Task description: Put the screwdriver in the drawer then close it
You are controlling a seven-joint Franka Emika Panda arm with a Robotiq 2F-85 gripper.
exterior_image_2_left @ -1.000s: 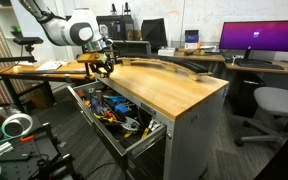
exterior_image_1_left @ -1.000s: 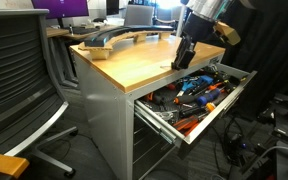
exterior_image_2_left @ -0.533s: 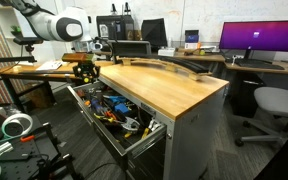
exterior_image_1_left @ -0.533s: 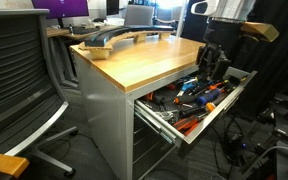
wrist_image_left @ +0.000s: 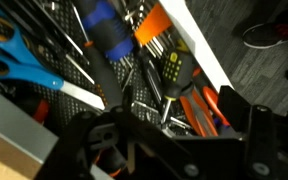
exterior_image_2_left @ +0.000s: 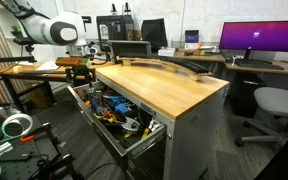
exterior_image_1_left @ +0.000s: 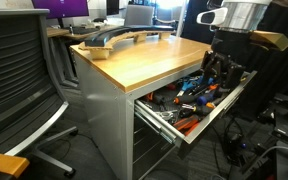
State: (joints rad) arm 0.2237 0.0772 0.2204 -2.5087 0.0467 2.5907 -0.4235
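the tabletop (exterior_image_1_left: 134, 62) is light wood, smooth, with a soft sheen. the cabinet side (exterior_image_1_left: 109, 120) below it is grey painted metal, matt. the drawer (exterior_image_1_left: 224, 105) is grey sheet metal; its wall looks pale and smooth in my wrist view. inside, the scissors (wrist_image_left: 14, 60) have glossy blue plastic grips and a bright metal blade. the chair back (exterior_image_1_left: 14, 60) is dark ribbed mesh. the floor (wrist_image_left: 259, 85) looks like rough grey carpet. my arm (exterior_image_2_left: 59, 30) wears a glossy white shell.

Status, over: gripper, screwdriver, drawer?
Gripper low over open drawer, jaws wide open. Dark-and-yellow screwdriver appears to lie among tools inside. Drawer not yet closed, no obstruction seen.
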